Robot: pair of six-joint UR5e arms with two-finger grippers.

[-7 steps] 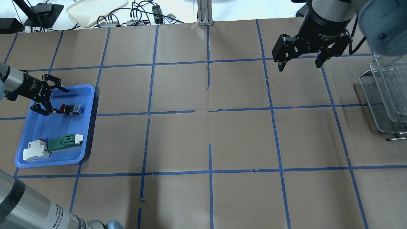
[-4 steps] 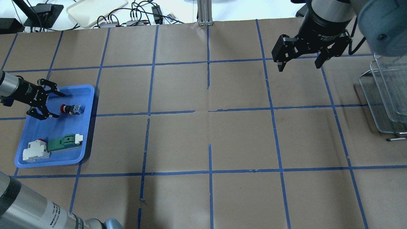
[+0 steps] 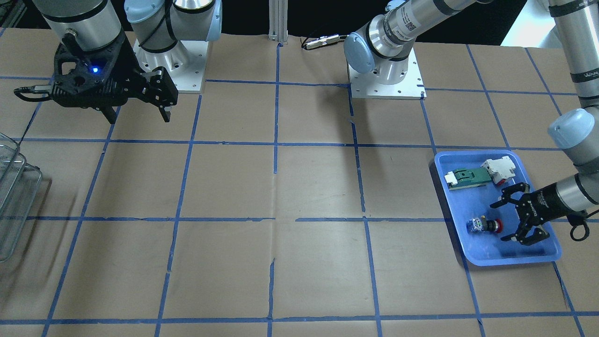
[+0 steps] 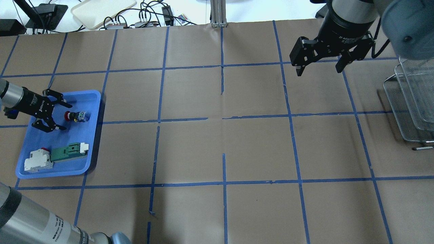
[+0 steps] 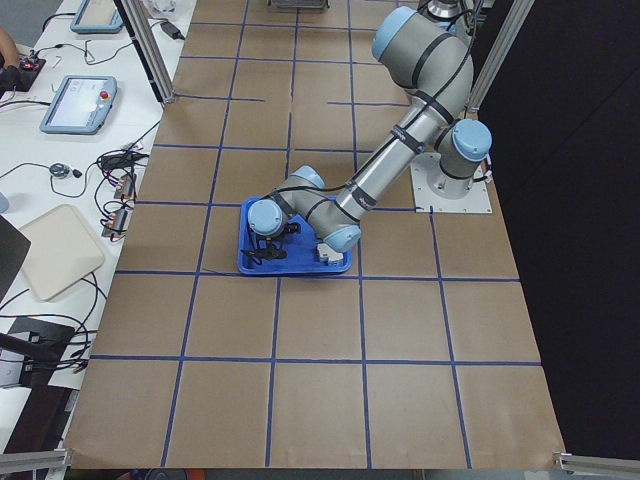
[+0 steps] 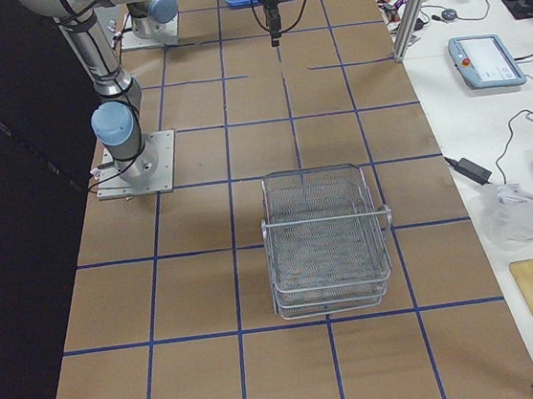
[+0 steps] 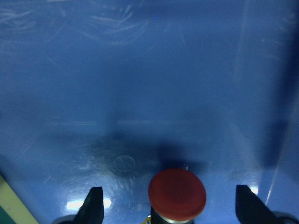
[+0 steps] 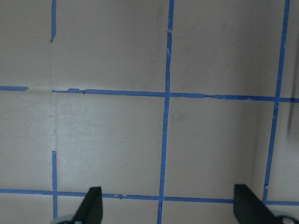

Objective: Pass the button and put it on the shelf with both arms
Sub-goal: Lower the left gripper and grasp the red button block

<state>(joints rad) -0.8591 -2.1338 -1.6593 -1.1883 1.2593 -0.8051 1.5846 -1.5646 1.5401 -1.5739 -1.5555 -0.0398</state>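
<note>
Button [image 4: 75, 116] lies on its side in the blue tray [image 4: 93, 96]. Its red cap is turned toward the left gripper [image 4: 67, 117], right at the gap between the 2 spread fingers, and neither finger touches it. It looks light, rigid and smooth, so it will likely roll or slip. The black cylindrical body behind the cap seems the surest hold. It has a red mushroom cap, a black barrel, and a blue-white terminal end farthest from the palm. The right gripper [image 4: 318, 71] hangs spread and empty, well apart.
</note>
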